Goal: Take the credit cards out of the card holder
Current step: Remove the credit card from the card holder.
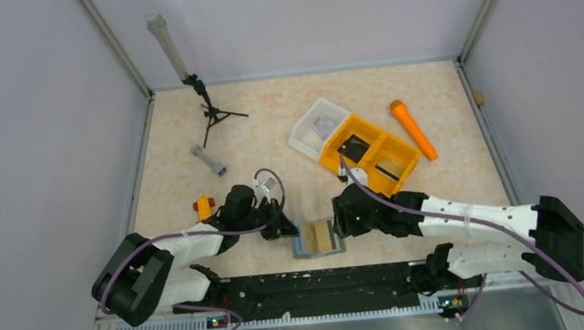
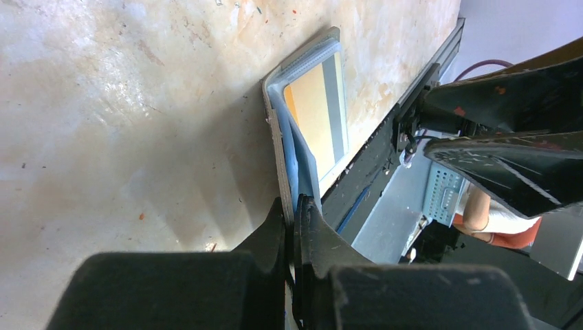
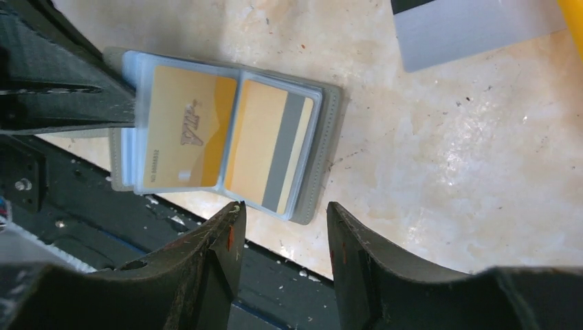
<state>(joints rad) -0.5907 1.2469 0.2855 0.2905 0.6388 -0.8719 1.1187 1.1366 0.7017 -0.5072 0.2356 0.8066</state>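
Card holder (image 1: 319,237) lies open at the near edge of the table, right between the two arms. The left gripper (image 2: 294,206) is pressed tight on its left edge, pinching the grey cover and the bluish sleeves (image 2: 302,161) together. The right gripper (image 3: 283,210) hangs over its near right corner, fingers spread, nothing between them.

Two gold cards show through the top sleeves. The left card (image 3: 182,130) is face up with lettering, and the right card (image 3: 271,151) shows its grey stripe. More sleeves sit stacked beneath, and what they carry I can't tell.

Just beyond, a grey card (image 3: 474,27) with a dark band lies loose on the table, cut off by the top of the right wrist view.

Further back sits the orange bin (image 1: 340,138). A dark card (image 1: 355,148) lies in its left compartment, and a thin dark sliver (image 1: 385,170) in the right one is too small to name. Touching the bin's far left side is the clear tray (image 1: 303,146), with something pale grey inside that is hard to make out.
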